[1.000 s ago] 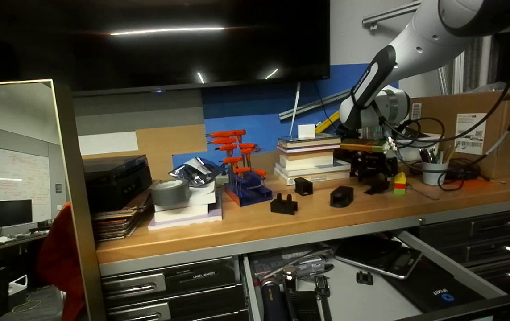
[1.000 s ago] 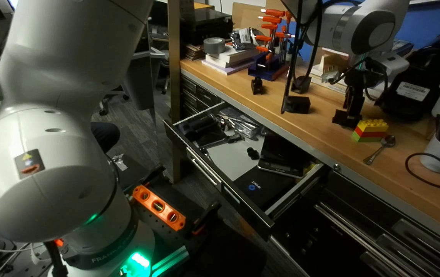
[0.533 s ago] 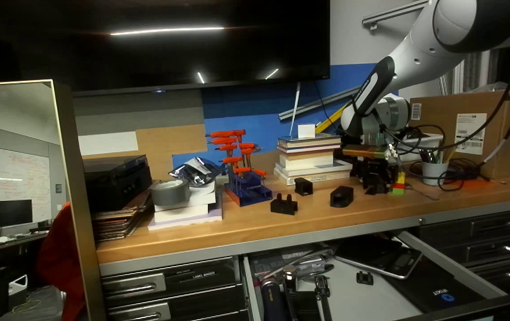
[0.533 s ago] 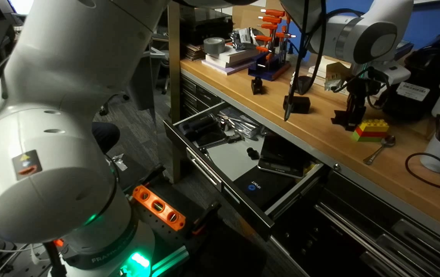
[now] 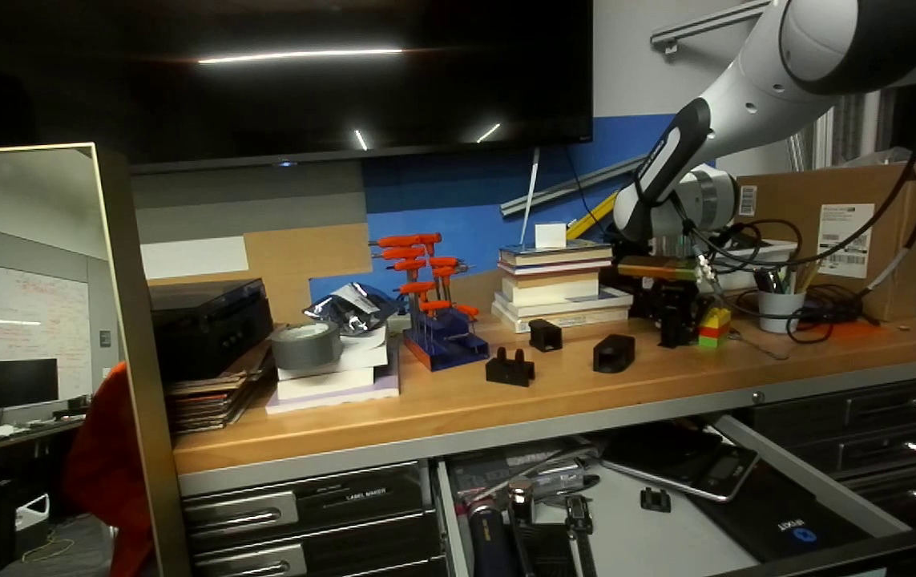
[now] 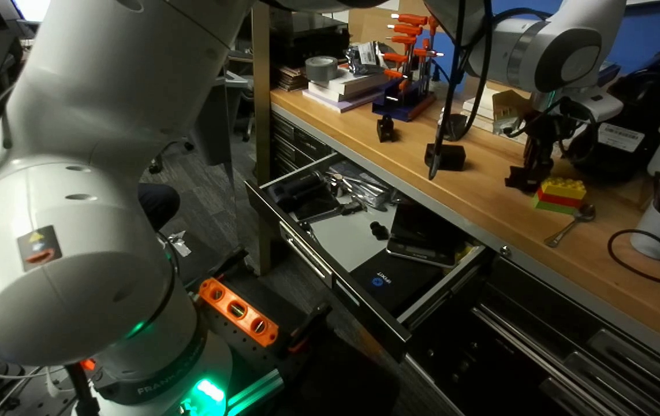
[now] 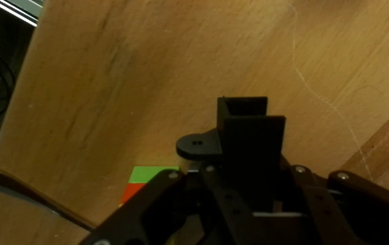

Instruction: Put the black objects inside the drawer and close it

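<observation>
The worktop (image 5: 562,385) bears three black blocks (image 5: 614,353), and the hand (image 7: 254,166) grips a black bracket (image 7: 250,139) near the toy bricks (image 6: 559,197): this looks like the transfer step, next needing a swing over the open drawer (image 6: 344,242).

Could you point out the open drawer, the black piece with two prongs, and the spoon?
Open drawer (image 6: 306,254), in an exterior view: the handle on its front.
Black piece with two prongs (image 5: 509,372), in an exterior view: its base.
Spoon (image 6: 585,213), in an exterior view: its bowl.
</observation>
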You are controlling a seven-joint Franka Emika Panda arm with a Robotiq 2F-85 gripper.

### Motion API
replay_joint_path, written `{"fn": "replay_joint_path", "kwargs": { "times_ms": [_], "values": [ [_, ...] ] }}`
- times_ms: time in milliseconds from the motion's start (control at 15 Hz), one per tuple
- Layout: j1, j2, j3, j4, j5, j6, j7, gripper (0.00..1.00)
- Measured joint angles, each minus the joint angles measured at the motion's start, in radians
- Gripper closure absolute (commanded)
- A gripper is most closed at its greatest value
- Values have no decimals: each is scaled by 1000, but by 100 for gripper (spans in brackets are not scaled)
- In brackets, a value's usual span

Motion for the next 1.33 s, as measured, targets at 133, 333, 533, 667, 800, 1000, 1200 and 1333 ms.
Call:
{"fn": "replay_joint_path", "kwargs": {
  "times_ms": [133,333,533,667,800,1000,1200,1333],
  "values": [
    [-1,-3,2,-5,1,0,-49,79],
    [-5,-38,16,-57,13,0,-175,79],
    [-5,-127,38,-187,38,0,-309,79],
    [-4,-193,58,-283,58,-1,-397,79],
    [-2,-260,80,-381,76,-1,-481,79],
    [10,-364,110,-532,99,-4,-586,79],
    [40,-456,131,-705,110,-4,-639,79],
    [66,-486,138,-822,112,16,-646,79]
  ]
}}
